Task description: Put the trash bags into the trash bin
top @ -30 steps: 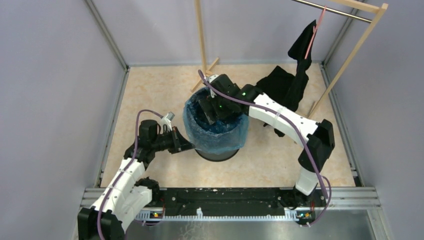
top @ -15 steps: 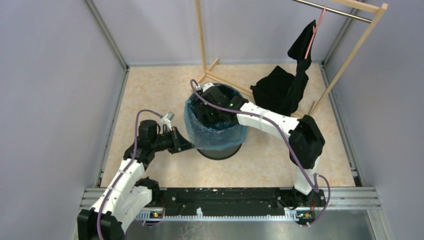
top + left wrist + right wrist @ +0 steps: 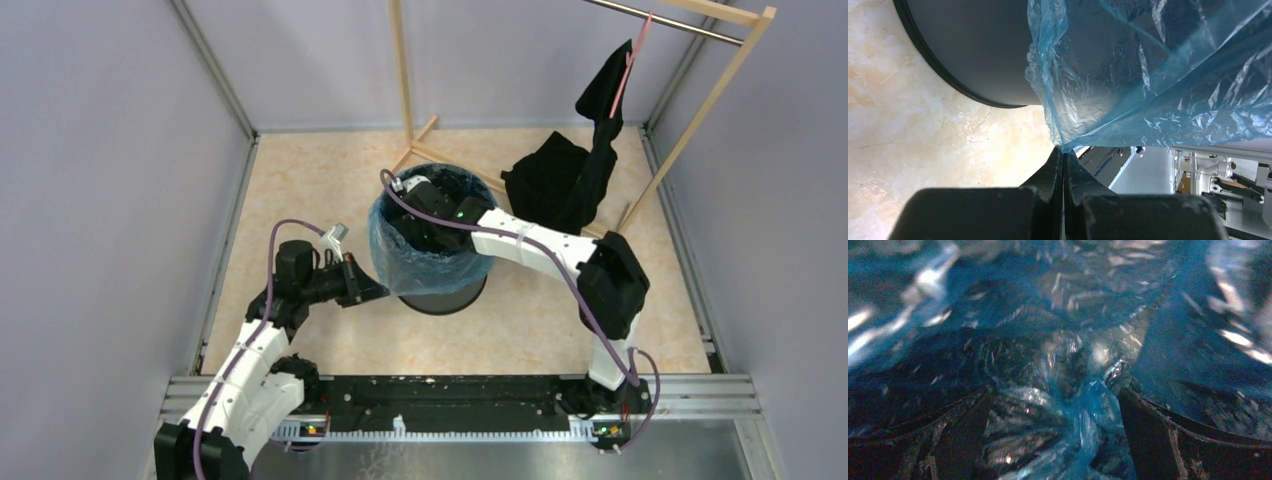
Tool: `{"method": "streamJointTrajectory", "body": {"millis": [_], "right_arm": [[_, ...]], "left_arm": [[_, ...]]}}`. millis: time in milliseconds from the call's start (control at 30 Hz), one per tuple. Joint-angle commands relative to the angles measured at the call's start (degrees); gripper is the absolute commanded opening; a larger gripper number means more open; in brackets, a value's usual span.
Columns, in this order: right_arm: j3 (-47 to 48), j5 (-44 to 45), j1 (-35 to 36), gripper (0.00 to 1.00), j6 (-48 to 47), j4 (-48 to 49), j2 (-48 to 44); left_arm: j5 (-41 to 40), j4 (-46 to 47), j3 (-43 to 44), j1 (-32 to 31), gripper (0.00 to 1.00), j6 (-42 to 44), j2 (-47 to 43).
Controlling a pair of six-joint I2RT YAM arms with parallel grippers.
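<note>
Left fingers [image 3: 1050,172] pinch shut on the trash bag [image 3: 1148,90] hem, outside the bin [image 3: 983,50]. Right fingers [image 3: 1158,440] are spread apart inside the bin, bunched film between them. Wooden rack [image 3: 402,70] and black garment [image 3: 556,180] are beyond them.

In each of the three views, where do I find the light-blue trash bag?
Top external: the trash bag is at the centre, folded over the rim of the trash bin.
Left wrist: upper right, with one edge pinched in the shut left hand.
Right wrist: it fills the picture, bunched inside the open right hand.
Shared landmark: the bin's black wall, seen in the top and left wrist views only.
</note>
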Motion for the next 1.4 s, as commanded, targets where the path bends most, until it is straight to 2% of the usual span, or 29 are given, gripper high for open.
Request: {"method": "streamJointTrajectory", "body": {"millis": [0, 100, 233, 400, 500, 733, 967, 1133, 1267, 1367], "right_arm": [[4.0, 0.9, 0.7, 0.98, 0.3, -7.9, -6.9], [0.9, -0.5, 0.7, 0.96, 0.7, -8.7, -9.0], [-2.7, -2.2, 0.7, 0.89, 0.5, -7.8, -9.4], [-2.5, -3.7, 0.5, 0.74, -0.6, -5.5, -4.4], [0.0, -5.0, 0.3, 0.62, -1.1, -5.5, 0.3], [-0.3, -6.4, -0.4, 0.48, -1.4, -0.8, 6.1], [-1.9, -8.5, -1.0, 0.49, -0.7, 2.2, 8.7], [-2.8, -10.3, -1.2, 0.52, 0.2, 2.6, 6.4], [-0.8, -11.3, -1.4, 0.62, 0.5, 0.7, 1.1], [3.9, -11.3, -1.4, 0.68, -0.4, -5.4, 0.0]], "left_arm": [[1.5, 3.3, 1.8, 0.2, 0.0, -0.6, 0.1], [2.2, 4.7, 1.6, 0.2, 0.0, -1.3, 0.5], [2.7, 5.2, 1.4, 0.2, 0.0, -1.4, 1.3], [3.0, 6.1, 1.1, 0.2, 0.0, -1.8, 1.9], [3.1, 6.4, 1.0, 0.2, 0.0, -2.3, 1.9], [3.2, 7.5, -0.3, 0.2, 0.0, -3.4, 1.6], [3.1, 9.9, -1.9, 0.2, 0.0, -5.1, 1.0], [2.9, 10.5, -1.6, 0.2, 0.0, -5.3, 1.3], [1.5, 8.0, -0.4, 0.2, 0.0, -4.0, 1.2], [-4.0, 2.0, 2.8, 0.2, 0.09, -0.8, 0.7]]}}
